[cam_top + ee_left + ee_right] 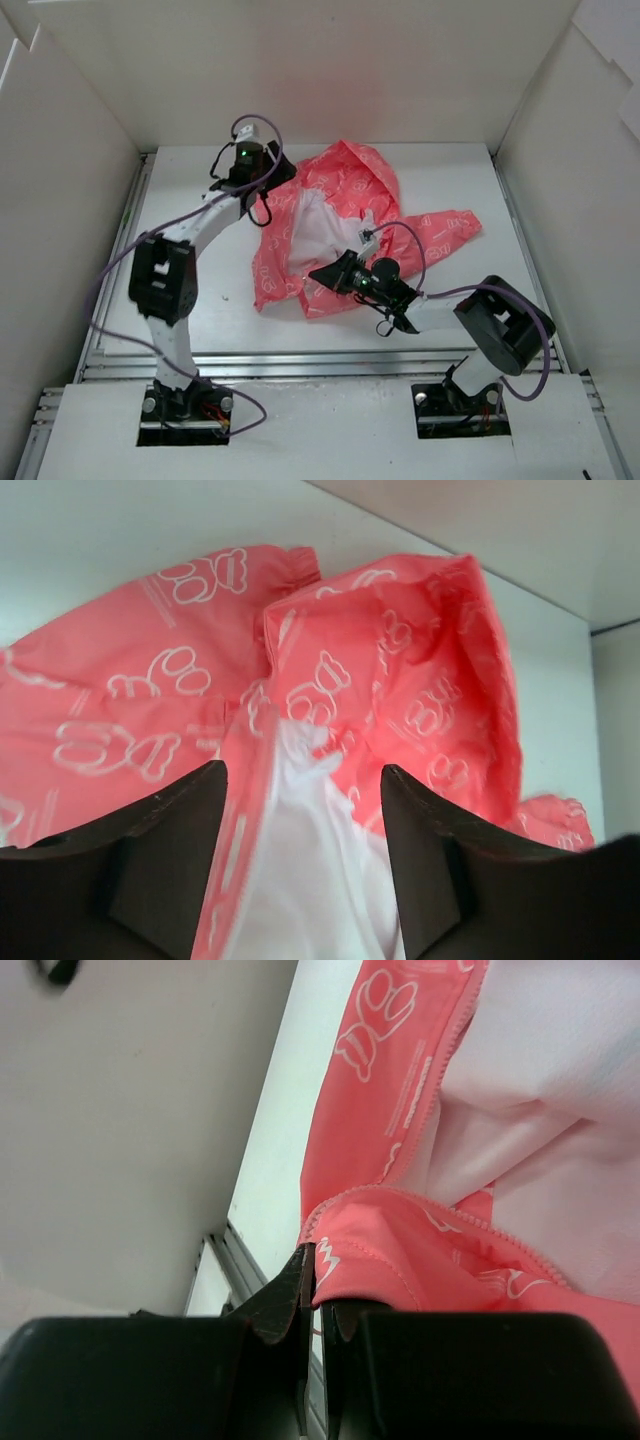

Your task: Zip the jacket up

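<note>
White walls (70, 200) close in the tabletop (210, 310) on the left, far and right sides; metal rails run along its left and near edges. A broad stretch of bare tabletop lies between the left wall and the jacket (345, 185), and a narrower strip runs between its right sleeve (450, 230) and the right wall.

The left arm (165, 280) reaches to the jacket's far left edge. The left fingers (150, 870) stand wide apart, with the cloth's open front edge between them; whether either finger touches it cannot be told.

The jacket lies crumpled at the middle of the tabletop, toward the far side. Its thin coral-pink cloth carries white outline prints and it is open, showing smooth white lining (300, 890).

The right arm (500, 325) comes in from the near right. The right fingers (288, 1305) are pressed together on a fold of the jacket's stitched near edge.
</note>
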Available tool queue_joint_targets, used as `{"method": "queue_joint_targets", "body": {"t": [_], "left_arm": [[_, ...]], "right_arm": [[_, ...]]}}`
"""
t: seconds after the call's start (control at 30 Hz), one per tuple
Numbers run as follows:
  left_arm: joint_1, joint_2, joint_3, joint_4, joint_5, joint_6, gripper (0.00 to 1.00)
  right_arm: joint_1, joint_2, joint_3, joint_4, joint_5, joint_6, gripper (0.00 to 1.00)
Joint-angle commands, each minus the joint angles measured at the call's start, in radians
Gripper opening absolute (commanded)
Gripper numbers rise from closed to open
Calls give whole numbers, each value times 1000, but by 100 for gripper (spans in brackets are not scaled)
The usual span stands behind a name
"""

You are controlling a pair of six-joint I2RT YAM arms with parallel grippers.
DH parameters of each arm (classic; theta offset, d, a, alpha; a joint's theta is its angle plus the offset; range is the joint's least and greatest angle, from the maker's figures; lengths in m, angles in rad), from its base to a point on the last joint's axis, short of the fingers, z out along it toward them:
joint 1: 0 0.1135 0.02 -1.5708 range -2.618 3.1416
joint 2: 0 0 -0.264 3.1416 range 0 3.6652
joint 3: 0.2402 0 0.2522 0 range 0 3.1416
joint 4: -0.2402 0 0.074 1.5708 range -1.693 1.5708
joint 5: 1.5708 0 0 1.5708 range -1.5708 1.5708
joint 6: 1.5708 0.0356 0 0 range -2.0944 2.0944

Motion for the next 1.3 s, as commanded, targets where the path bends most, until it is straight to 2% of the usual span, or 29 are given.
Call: {"method": "queue_joint_targets", "body": {"t": [0.0,0.03,0.07,0.1,0.2,0.27,0.3,0.4,0.5,0.57,0.8,1.27], "left_arm": [[-2,-321,-179,65,-30,23,60],[-32,-391,-364,91,-45,13,60],[-52,-533,-457,117,-79,-15,59],[-74,-598,-646,169,-91,-41,52],[-187,-838,-929,190,-156,-153,41],[-277,-938,-1023,173,-176,-210,31],[-310,-1020,-1088,127,-186,-287,30],[-425,-1114,-1195,141,-205,-445,30],[-509,-1147,-1257,211,-257,-512,33],[-546,-1142,-1272,225,-330,-561,41],[-626,-1038,-1326,407,-366,-651,50],[-694,-920,-1455,625,-472,-793,49]], "right_arm": [[-6,8,29,164,62,23,0],[-5,8,17,156,70,26,0],[-8,3,9,155,65,31,0],[-8,-3,0,156,64,31,0],[-2,-23,-41,130,80,34,0],[9,-30,-72,127,96,34,0],[12,-33,-83,127,102,34,0],[15,-32,-106,130,101,33,0],[21,-24,-113,139,105,37,0],[23,-18,-116,168,93,46,0],[53,-11,-153,211,117,85,0],[75,117,-218,484,151,152,0]]}}
